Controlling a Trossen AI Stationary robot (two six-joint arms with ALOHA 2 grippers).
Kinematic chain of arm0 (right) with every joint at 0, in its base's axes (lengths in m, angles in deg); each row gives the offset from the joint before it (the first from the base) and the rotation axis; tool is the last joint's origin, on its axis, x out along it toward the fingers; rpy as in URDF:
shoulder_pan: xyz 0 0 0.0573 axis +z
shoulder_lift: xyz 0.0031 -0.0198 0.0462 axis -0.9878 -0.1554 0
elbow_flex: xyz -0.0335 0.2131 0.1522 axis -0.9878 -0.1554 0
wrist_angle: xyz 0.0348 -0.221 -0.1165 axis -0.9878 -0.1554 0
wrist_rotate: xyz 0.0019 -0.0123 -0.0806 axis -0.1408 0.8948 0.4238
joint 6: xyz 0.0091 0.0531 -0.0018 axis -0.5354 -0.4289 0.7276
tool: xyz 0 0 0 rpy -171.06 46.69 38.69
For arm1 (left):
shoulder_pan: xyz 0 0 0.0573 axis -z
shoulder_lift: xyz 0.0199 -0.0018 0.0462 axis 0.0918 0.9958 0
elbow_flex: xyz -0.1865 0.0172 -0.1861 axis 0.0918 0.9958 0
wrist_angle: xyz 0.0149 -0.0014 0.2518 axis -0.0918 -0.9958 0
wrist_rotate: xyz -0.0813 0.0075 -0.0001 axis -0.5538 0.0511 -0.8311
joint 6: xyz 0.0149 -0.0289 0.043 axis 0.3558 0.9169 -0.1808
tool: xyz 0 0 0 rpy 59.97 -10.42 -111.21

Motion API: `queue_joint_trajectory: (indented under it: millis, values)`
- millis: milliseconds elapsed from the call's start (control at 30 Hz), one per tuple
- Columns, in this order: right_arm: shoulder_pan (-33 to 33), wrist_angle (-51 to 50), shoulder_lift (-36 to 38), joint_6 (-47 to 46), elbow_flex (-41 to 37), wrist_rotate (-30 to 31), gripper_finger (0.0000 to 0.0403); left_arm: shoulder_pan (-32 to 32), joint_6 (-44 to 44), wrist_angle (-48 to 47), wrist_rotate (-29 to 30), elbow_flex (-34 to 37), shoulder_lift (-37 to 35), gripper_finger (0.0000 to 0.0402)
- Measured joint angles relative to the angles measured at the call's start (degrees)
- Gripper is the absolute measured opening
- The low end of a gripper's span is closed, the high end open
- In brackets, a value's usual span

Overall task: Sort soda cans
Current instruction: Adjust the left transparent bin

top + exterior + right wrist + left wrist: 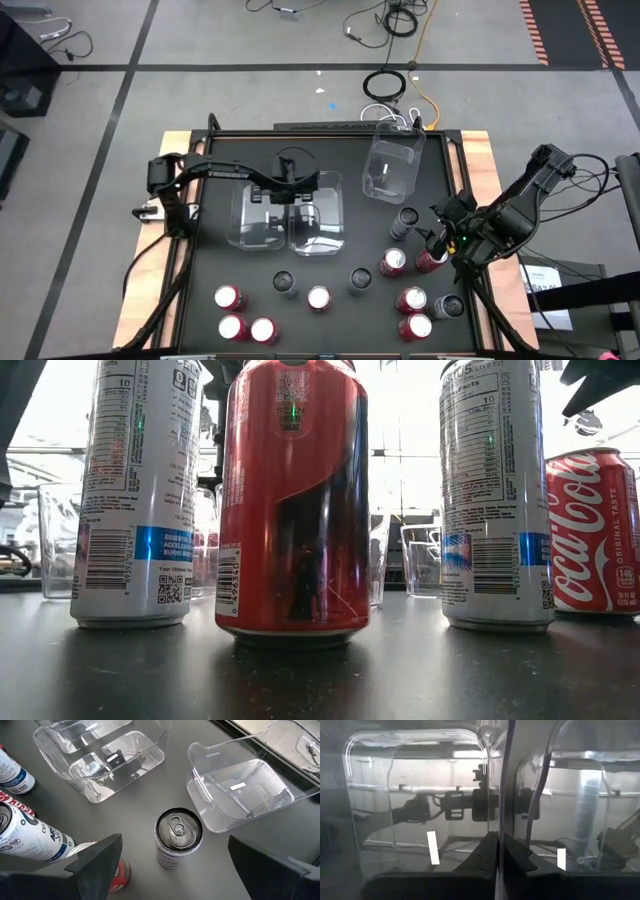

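Note:
Red soda cans point(318, 297) and dark-topped ones point(360, 280) stand upright across the near half of the black table point(200, 300). My left gripper point(290, 192) points straight down, shut, over the adjoining walls point(502, 795) of two clear bins point(260, 215). At the right, my right gripper point(440, 235) hangs open above the table. In its wrist view a silver can with a dark top point(178, 837) stands past its spread fingers point(95, 860), clear of them. My left gripper point(499, 857) comes from above with its shut fingertips at the seam where the two bins' walls meet. Whether the fingertips touch either wall, I cannot tell.
A third clear bin point(390, 165) sits at the far right of the table. In the low view, two silver cans point(135, 490) and two red ones point(293, 500) stand close to the near edge. Red cans point(411, 299) cluster below the right gripper. Wooden borders point(150, 280) edge the table.

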Motion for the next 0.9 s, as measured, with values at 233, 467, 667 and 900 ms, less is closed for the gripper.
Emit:
queue_joint_trajectory:
  millis: [233, 467, 667, 900]
  values:
    - [0.0, 0.0, 0.0, 0.3, 0.0, 0.0, 0.0357, 0.2, 0.0, 0.0, -0.6, 0.0, 0.0, 0.0047]
    - [0.0, 0.0, 0.0, 0.3, 0.0, 0.0, 0.0357, 0.2, -1.6, 0.0, -1.8, 0.0, -0.5, 0.0050]
    - [0.0, 0.2, 0.0, 0.3, 0.0, 0.0, 0.0357, 0.2, -1.8, -0.2, -2.0, 0.0, -3.0, 0.0051]
    - [0.0, 0.4, 0.0, 0.3, 0.0, 0.0, 0.0357, 0.2, -4.5, -0.7, -0.7, 0.0, -8.8, 0.0052]
